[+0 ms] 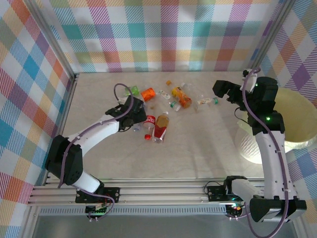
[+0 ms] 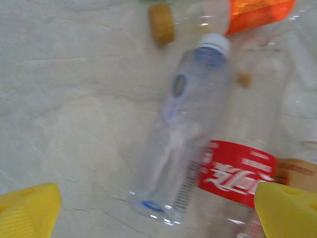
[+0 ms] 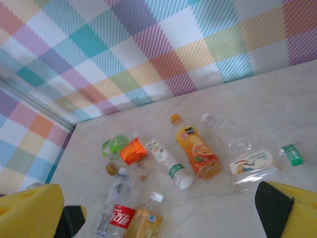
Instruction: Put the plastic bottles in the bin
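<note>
Seeing the plastic bottles strewn across the middle of the table, all lying down on the surface. Spotted the bin at the far right edge, partly behind the right arm, well apart from the pile.

Left gripper: jaws wide apart, gripping nothing, low over the left end of the pile. From the left wrist view, yellow fingers straddling a clear white-capped bottle, with a red-label bottle right beside it (touching or overlapping, can't tell through the blur). Orange-label bottle and a brown cap further out, past the white cap.

Right gripper: also spread wide, empty, raised above the table near the right end of the pile and angled toward it. From the right wrist view, between the fingers: orange juice bottle, clear bottle with green label just left of it, green one further left, crushed white-label bottle to the right, amber bottle next to the red-label bottle at the bottom edge.
</note>
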Robot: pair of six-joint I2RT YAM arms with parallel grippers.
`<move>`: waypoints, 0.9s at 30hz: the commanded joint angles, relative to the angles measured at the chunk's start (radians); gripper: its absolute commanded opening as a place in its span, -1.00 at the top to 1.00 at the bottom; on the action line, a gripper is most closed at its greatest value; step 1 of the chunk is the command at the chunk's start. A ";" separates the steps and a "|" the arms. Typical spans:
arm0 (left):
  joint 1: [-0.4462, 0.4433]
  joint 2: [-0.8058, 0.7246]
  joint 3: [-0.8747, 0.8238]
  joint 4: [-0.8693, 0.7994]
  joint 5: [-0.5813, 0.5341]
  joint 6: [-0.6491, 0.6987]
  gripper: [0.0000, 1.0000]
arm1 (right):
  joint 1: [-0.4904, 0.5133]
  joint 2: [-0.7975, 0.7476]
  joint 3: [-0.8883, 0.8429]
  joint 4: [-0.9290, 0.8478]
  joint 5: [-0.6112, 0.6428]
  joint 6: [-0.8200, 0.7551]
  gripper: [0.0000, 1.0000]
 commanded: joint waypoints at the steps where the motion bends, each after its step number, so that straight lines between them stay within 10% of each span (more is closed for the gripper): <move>1: 0.072 -0.032 -0.033 0.027 0.149 0.154 -0.96 | 0.019 -0.012 -0.022 0.067 -0.007 -0.009 -0.99; 27: 0.186 0.280 0.095 0.016 0.403 0.368 -0.70 | 0.049 0.007 -0.053 0.119 0.013 0.012 -0.99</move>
